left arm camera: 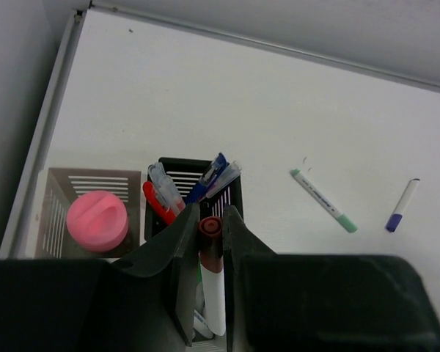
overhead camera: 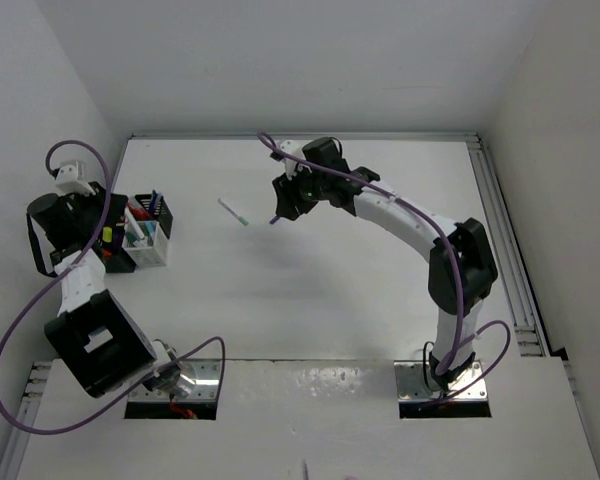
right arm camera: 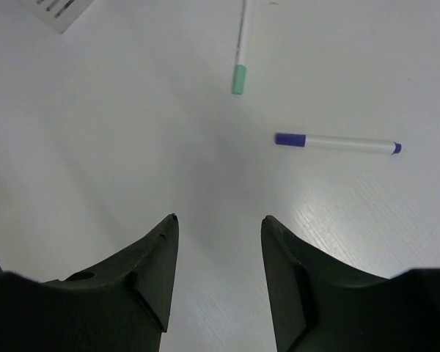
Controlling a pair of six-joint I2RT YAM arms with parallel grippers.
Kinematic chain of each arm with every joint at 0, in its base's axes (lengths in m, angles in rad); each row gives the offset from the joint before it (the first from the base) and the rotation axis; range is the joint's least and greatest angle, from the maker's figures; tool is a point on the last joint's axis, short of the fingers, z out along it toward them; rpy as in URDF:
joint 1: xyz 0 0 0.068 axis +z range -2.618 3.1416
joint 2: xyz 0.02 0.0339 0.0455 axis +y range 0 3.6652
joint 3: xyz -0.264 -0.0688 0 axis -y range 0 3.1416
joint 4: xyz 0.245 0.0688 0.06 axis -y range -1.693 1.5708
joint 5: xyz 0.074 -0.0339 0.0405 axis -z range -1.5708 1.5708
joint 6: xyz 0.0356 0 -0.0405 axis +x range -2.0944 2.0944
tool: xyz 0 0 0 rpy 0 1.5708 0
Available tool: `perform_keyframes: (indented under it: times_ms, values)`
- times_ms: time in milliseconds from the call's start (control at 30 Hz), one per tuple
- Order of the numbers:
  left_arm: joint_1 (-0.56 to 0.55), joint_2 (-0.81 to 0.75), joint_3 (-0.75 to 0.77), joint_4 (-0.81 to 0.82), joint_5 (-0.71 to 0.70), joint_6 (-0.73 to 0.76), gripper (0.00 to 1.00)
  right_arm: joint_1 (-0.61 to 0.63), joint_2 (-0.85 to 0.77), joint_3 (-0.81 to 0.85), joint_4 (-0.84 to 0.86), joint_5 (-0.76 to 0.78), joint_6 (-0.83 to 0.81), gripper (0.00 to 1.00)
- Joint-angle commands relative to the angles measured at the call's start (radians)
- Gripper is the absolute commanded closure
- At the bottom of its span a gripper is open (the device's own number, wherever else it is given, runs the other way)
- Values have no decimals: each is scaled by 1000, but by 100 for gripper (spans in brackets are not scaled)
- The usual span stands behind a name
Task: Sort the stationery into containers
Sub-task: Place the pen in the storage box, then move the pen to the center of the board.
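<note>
The left arm covers part of the cluster of holders in the top view, so only three can be made out for sure: a white holder (overhead camera: 152, 249), a black holder (overhead camera: 158, 208) behind it and a second black one (overhead camera: 118, 260) beside the arm. The left wrist view loses most of its lower edge to the tool's own body, but a holder with pens in it shows beneath the fingers. The left tool (left arm camera: 210, 216) is closed tight on one red-capped marker (left arm camera: 214, 286), held upright just above the holders at the desk's (overhead camera: 330, 300) left edge. Beyond it, the black holder carries a bundle of blue pens (left arm camera: 209, 176) and a red one (left arm camera: 156, 203) – their exact number is hard to make out – and the mesh holder to its left has one round pink object (left arm camera: 97, 220) in it. The right tool (right arm camera: 220, 224) hangs over the middle of the desk with its jaws parted and nothing between them. Two pens lie loose ahead of it – a green-capped pen (right arm camera: 240, 44), cut off at the top of the right wrist view, and a purple-capped pen (right arm camera: 337, 143), near each other but apart. A white slotted corner (right arm camera: 55, 11) at that view's top left is too cropped to identify.
</note>
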Motion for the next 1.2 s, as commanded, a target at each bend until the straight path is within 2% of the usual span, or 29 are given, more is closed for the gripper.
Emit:
perform_keyframes:
  times_ms: [0, 133, 233, 267, 333, 367, 433, 567, 667, 767, 833, 867, 1033, 1067, 1167]
  values:
    - [3, 33, -23, 98, -11, 39, 100, -14, 13, -9, 33, 36, -45, 52]
    - [2, 53, -41, 101, -18, 60, 93, -17, 30, -9, 25, 47, -77, 52]
    - [3, 67, -47, 104, -17, 62, 75, -19, 68, -2, 23, 39, -162, 52]
    - [5, 70, -43, 99, -8, 62, 64, -22, 76, -2, 25, 36, -187, 52]
    - [5, 76, -35, 81, -3, 59, 52, -22, 93, 6, 23, 11, -260, 52]
    - [5, 75, -24, 73, 6, 50, 45, -21, 109, 12, 14, -18, -366, 52]
    - [2, 75, -9, 49, 37, 40, 39, -22, 134, 47, -35, -47, -550, 53]
    - [-18, 72, 28, 3, 95, 40, 37, -24, 221, 152, -148, -72, -768, 58]
    - [-37, 55, 17, 1, 110, 40, 36, -16, 252, 144, -92, -32, -887, 60]
    - [-49, 38, 6, 6, 117, 31, 36, -19, 310, 179, -5, 17, -847, 63]
    - [-52, 30, 3, 7, 123, 24, 36, -21, 342, 205, 60, 71, -718, 69]
    - [-52, 27, 3, 7, 124, 19, 35, -22, 368, 219, 147, 129, -619, 74]
    - [-50, 16, 6, -10, 126, 23, 35, -44, 444, 297, 270, 174, -392, 73]
    - [-47, 13, 10, -20, 121, 22, 34, -54, 482, 331, 307, 201, -282, 69]
    - [-47, 16, 22, -36, 106, 7, 34, -65, 513, 354, 304, 205, -224, 68]
